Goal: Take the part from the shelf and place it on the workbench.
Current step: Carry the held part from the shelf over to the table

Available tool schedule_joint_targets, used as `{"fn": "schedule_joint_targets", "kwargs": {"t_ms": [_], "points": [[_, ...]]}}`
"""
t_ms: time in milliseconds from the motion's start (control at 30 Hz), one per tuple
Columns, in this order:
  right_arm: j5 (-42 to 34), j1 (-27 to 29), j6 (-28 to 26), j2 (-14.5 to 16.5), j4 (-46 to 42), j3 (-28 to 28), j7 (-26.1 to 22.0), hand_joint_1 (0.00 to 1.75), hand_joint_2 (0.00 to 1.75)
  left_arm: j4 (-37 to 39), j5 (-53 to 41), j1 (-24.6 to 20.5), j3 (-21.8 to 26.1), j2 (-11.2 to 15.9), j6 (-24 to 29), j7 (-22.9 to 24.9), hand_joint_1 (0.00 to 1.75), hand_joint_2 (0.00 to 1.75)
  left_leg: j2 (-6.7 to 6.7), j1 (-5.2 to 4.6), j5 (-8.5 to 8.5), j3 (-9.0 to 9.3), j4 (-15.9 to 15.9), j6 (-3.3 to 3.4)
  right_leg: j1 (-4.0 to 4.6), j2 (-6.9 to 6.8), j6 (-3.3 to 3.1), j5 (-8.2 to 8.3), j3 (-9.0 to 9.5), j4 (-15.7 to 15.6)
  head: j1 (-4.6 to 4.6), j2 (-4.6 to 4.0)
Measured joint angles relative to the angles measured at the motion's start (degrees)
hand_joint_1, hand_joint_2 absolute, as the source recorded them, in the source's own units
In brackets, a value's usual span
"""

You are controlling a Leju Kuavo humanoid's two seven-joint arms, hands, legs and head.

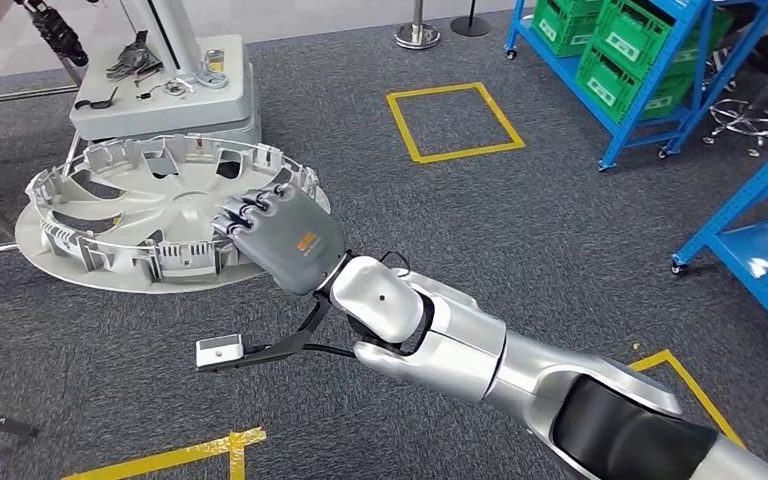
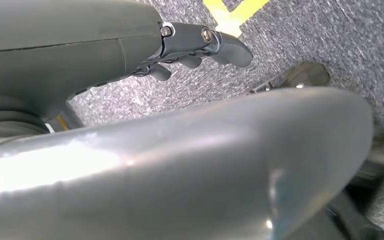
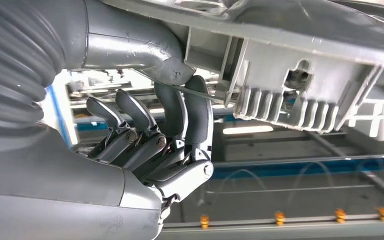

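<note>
The part [image 1: 140,205] is a large round grey cover with ribbed rim and spokes, held level above the carpet at the left of the head view. My right hand [image 1: 280,235] grips its near right rim, fingers curled over the edge. The right wrist view shows those fingers [image 3: 180,120] pressed against the ribbed rim of the part [image 3: 300,60]. In the left wrist view my left hand [image 2: 130,45] is empty and away from the part, its dark fingers reaching out above the carpet. The left arm is outside the head view.
A grey pedestal [image 1: 170,90] with loose metal tools stands behind the part. Blue shelving [image 1: 650,70] holding green crates stands at the upper right, with more blue frame [image 1: 750,220] at the right edge. Yellow tape squares [image 1: 453,120] mark the grey carpet.
</note>
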Motion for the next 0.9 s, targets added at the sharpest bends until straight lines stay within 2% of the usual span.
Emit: {"fn": "schedule_joint_targets", "kwargs": {"t_ms": [67, 100, 167, 200, 233, 300, 333, 367, 400, 433, 467, 533, 567, 600, 667, 700, 733, 767, 800, 833, 867, 900], "points": [[0.0, -0.3, 0.0, 0.0, 0.0, 0.0, 0.0, 1.62, 1.75, 0.0, 0.1, -0.2, 0.0, 0.0, 0.0, -0.1, 0.0, 0.0, 1.5, -0.26, 1.28, 2.65, -4.9, 0.81, 0.24, -1.13, 0.7, -0.59, -0.04, 0.6, 0.16, 0.0], [0.0, -0.5, -0.1, 0.0, 0.0, 0.0, -0.1, 1.62, 1.75, 0.0, 0.1, -0.2, 0.0, -0.1, 0.0, -0.1, 0.0, 0.0, 1.49, -0.45, 1.1, 2.79, -5.3, 1.38, 0.38, -1.62, 1.03, -0.75, 0.0, 0.7, 0.27, 0.0], [0.0, -0.7, -0.2, 0.1, 0.0, 0.0, -0.1, 1.62, 1.75, 0.0, 0.3, -0.2, 0.0, 0.0, 0.0, -0.1, 0.0, 0.0, 0.09, -0.46, 1.28, 2.73, -5.4, 2.35, 0.27, -2.46, 1.67, -1.03, 0.22, 0.7, 0.43, 0.0], [0.0, -0.8, -0.2, 0.1, 0.0, 0.0, -0.1, 1.62, 1.75, 0.0, 0.4, -0.1, 0.0, 0.0, 0.0, -0.1, 0.0, 0.0, -0.58, -0.42, 1.33, 2.77, -5.5, 2.72, 0.07, -1.87, 2.03, -1.49, 0.18, 1.1, 0.44, 0.0], [0.0, -0.9, -0.2, 0.2, 0.0, 0.0, -0.2, 1.62, 1.75, 0.0, 0.5, -0.2, 0.0, 0.0, 0.0, -0.1, 0.0, 0.0, -1.24, -0.32, 1.42, 2.82, -5.6, 3.08, -0.13, -0.55, 2.32, -2.43, -0.33, 2.5, 0.48, 0.0], [0.0, -1.0, -0.2, 0.2, 0.0, 0.0, -0.2, 1.62, 1.75, 0.0, 0.7, -0.3, 0.0, 0.0, 0.0, -0.1, 0.0, 0.0, -2.6, -0.22, 1.55, 2.81, -5.6, 3.55, -0.35, 3.08, 2.58, -5.63, -3.27, 8.9, 0.55, 0.0], [0.0, -1.0, -0.2, 0.2, 0.1, 0.0, -0.2, 1.62, 1.75, 0.0, 0.7, -0.3, 0.0, 0.0, 0.0, -0.1, 0.0, 0.0, -3.36, -0.26, 1.6, 2.76, -5.6, 3.67, -0.33, 4.11, 2.56, -7.15, -5.32, 12.9, 0.6, 0.0], [-0.1, -1.1, -0.1, 0.2, 0.1, 0.0, -0.3, 1.62, 1.75, 0.0, 0.7, -0.3, 0.0, 0.0, 0.0, -0.1, 0.0, 0.0, -4.19, -0.31, 1.61, 2.73, -5.6, 3.73, -0.27, 4.57, 2.48, -7.95, -7.02, 16.0, 0.6, 0.0], [-0.1, -1.1, 0.0, 0.2, 0.2, 0.0, -0.4, 1.62, 1.75, 0.0, 0.7, -0.2, 0.0, 0.0, 0.0, -0.1, 0.0, 0.0, -5.03, -0.37, 1.62, 2.73, -5.5, 3.73, -0.21, 4.76, 2.31, -7.65, -7.84, 17.1, 0.61, 0.0], [-0.2, -1.2, 0.0, 0.2, 0.2, 0.0, -0.6, 1.62, 1.75, 0.0, 0.7, -0.2, 0.0, 0.0, 0.0, -0.2, 0.0, 0.0, -5.91, -0.4, 1.64, 2.73, -5.5, 3.71, -0.17, 4.98, 2.06, -6.36, -7.67, 16.1, 0.6, 0.0], [-0.4, -1.3, 0.1, 0.2, 0.2, 0.0, -0.6, 1.62, 1.75, 0.0, 0.7, -0.1, 0.0, 0.0, 0.0, -0.2, 0.0, 0.0, -6.81, -0.41, 1.67, 2.73, -5.4, 3.66, -0.15, 5.56, 1.75, -4.26, -6.38, 12.9, 0.6, 0.0], [-0.7, -1.7, 0.3, 0.2, 0.2, 0.0, -0.6, 1.62, 1.75, 0.0, 0.7, -0.1, 0.0, -0.1, 0.0, -0.2, 0.0, 0.0, -8.45, -0.36, 1.83, 2.62, -5.3, 3.37, -0.17, 8.16, 1.2, -0.82, -3.01, 5.1, 0.57, 0.0], [-0.8, -1.9, 0.4, 0.2, 0.2, 0.0, -0.6, 1.62, 1.75, 0.0, 0.7, -0.2, 0.0, -0.1, 0.0, -0.2, 0.0, 0.0, -9.15, -0.29, 1.99, 2.46, -5.4, 3.09, -0.15, 9.08, 1.13, 0.03, -1.89, 2.5, 0.6, 0.0], [-0.9, -2.1, 0.5, 0.2, 0.2, 0.0, -0.5, 1.62, 1.75, 0.0, 0.7, -0.2, 0.0, -0.1, 0.0, -0.3, 0.0, 0.0, -9.77, -0.17, 2.17, 2.29, -5.5, 2.72, -0.06, 9.49, 1.11, 0.14, -1.45, 1.4, 0.62, 0.0], [-1.0, -2.4, 0.6, 0.2, 0.2, 0.1, -0.4, 1.62, 1.75, 0.0, 0.7, -0.1, 0.0, -0.1, 0.0, -0.3, 0.0, 0.0, -11.09, 0.0, 2.64, 1.92, -6.0, 1.83, 0.02, 8.18, 0.93, 0.41, -1.24, 0.9, 0.67, 0.0], [-1.1, -2.5, 0.7, 0.3, 0.2, 0.1, -0.4, 1.62, 1.75, 0.0, 0.7, -0.1, 0.0, -0.1, 0.0, -0.4, 0.0, 0.0, -10.71, -0.07, 2.61, 1.69, -6.0, 1.54, -0.05, 7.43, 0.61, 0.68, -0.98, 0.4, 0.63, 0.0], [-1.2, -2.6, 0.8, 0.4, 0.1, 0.1, -0.3, 1.62, 1.75, 0.0, 0.7, -0.1, 0.0, -0.1, 0.0, -0.5, 0.0, 0.0, -9.33, -0.23, 2.04, 1.2, -5.2, 1.34, -0.17, 6.62, 0.21, 1.0, -0.7, 0.0, 0.49, 0.0], [-1.2, -2.6, 0.9, 0.4, 0.1, 0.1, -0.3, 1.62, 1.75, 0.0, 0.7, -0.2, 0.0, -0.1, 0.0, -0.6, 0.0, 0.0, -7.33, -0.4, 0.87, 0.27, -3.3, 1.23, -0.27, 5.77, -0.11, 1.27, -0.47, -0.5, 0.35, 0.0], [-1.2, -2.7, 0.9, 0.5, 0.1, 0.1, -0.2, 1.62, 1.75, 0.0, 0.7, -0.3, 0.0, -0.1, 0.0, -0.7, 0.0, 0.0, -4.98, -0.5, -0.82, -0.98, -0.3, 1.16, -0.2, 4.93, -0.34, 1.37, -0.36, -0.7, 0.23, 0.0], [-1.2, -2.7, 0.9, 0.4, 0.1, 0.1, -0.1, 1.62, 1.75, 0.0, 0.7, -0.5, 0.0, -0.1, 0.0, -0.8, 0.0, 0.0, -3.44, -0.49, -2.66, -2.57, 3.4, 1.01, -0.13, 4.07, -0.49, 1.36, -0.36, -0.7, 0.13, 0.0], [-1.2, -2.7, 1.0, 0.4, 0.1, 0.1, 0.0, 1.62, 1.75, 0.0, 0.7, -0.6, 0.0, -0.1, 0.0, -0.9, 0.0, 0.0, -2.7, -0.42, -3.98, -3.94, 6.6, 0.83, -0.09, 3.16, -0.52, 1.29, -0.37, -0.7, 0.13, 0.0], [-1.2, -2.7, 1.0, 0.4, 0.2, 0.1, 0.0, 1.62, 1.75, 0.0, 0.7, -0.6, 0.0, 0.0, 0.0, -0.9, 0.0, 0.0, -2.34, -0.32, -4.45, -4.6, 8.5, 0.66, -0.1, 2.29, -0.52, 1.19, -0.38, -0.6, 0.13, 0.0]]}}
